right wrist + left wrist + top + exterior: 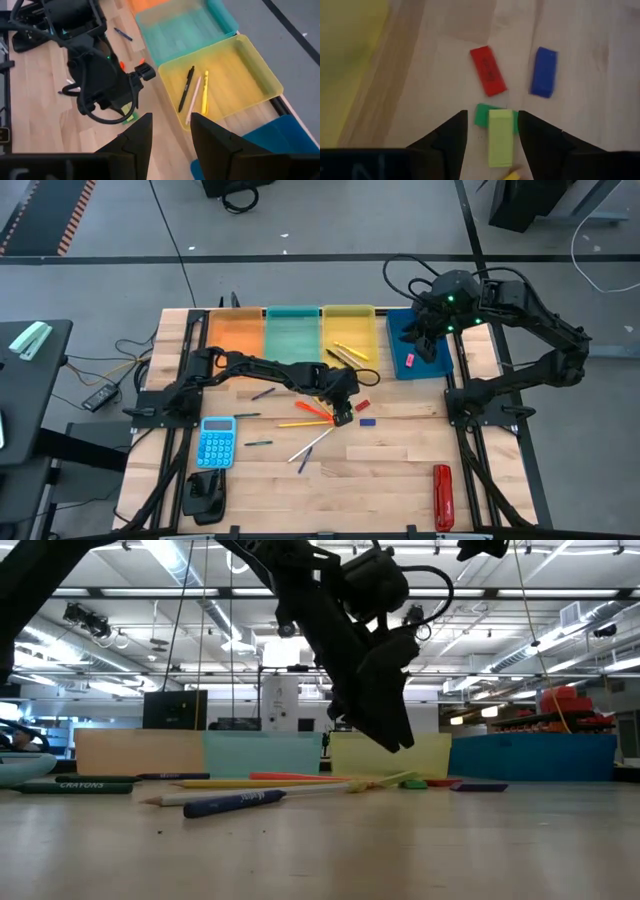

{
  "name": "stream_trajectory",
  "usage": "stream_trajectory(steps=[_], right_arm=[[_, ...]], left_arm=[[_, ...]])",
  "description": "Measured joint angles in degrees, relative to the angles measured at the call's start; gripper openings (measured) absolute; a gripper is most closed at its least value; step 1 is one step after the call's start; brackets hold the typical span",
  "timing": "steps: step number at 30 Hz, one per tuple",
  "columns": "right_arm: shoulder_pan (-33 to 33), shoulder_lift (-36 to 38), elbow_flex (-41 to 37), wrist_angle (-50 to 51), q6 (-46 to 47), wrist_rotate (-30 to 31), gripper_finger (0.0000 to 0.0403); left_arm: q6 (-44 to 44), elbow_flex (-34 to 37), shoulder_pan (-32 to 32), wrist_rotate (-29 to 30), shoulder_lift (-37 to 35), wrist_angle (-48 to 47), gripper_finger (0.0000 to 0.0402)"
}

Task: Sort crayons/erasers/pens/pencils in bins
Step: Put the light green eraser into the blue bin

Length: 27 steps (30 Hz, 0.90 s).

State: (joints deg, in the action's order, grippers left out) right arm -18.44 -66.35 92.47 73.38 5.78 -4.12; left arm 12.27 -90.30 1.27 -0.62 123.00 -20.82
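From above: four bins [292, 330] in a row along the far edge of the tabletop [390, 470], orange, teal, yellow, dark blue, lined up so each kind gets its own tray; left gripper [343, 416] low over the central scatter of pencils [302, 423] and erasers [366, 421], apparently lining up a pick; right gripper [418, 340] parked above the dark blue bin [420, 357], over a pink eraser [409, 360] already dropped in; light-blue calculator [217, 442] and red oblong tool [442, 497] off to the near side, outside the sorting. At tabletop height: left gripper [395, 730] hanging just above the wood, pencils [250, 796] and a blue stick [235, 803] lying flat in front, bin walls behind, then a wide workshop room with ceiling lights and shelving. Through the left wrist: fingers [447, 140] spread wide, empty, straddling a yellow-green eraser [500, 137] stacked partly over a green one [482, 115], red eraser [488, 70] and blue eraser [543, 71] just beyond; placed for closing on the yellow-green block, by the look of it. Through the right wrist: fingers [137, 137] parted, nothing between them, looking down on the yellow bin [250, 65] holding a dark pen [187, 89], a pale pencil and a yellow pen.
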Motion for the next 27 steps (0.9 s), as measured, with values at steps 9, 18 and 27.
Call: stream_trajectory(steps=[9,18,27], right_arm=[[0.0,0.0,0.0,-0.2,-0.7,1.5,0.0143],[0.0,0.0,0.0,0.3,-0.9,1.5,0.0143],[-0.1,0.0,0.0,0.3,-0.7,2.7,0.0143]], left_arm=[[-0.7,0.0,1.2,-0.1,0.5,-0.9,0.0187],[-2.4,0.0,0.3,-3.9,3.3,-0.2,0.0188],[-3.2,0.0,-0.1,-3.7,4.5,-0.8,0.0178]])
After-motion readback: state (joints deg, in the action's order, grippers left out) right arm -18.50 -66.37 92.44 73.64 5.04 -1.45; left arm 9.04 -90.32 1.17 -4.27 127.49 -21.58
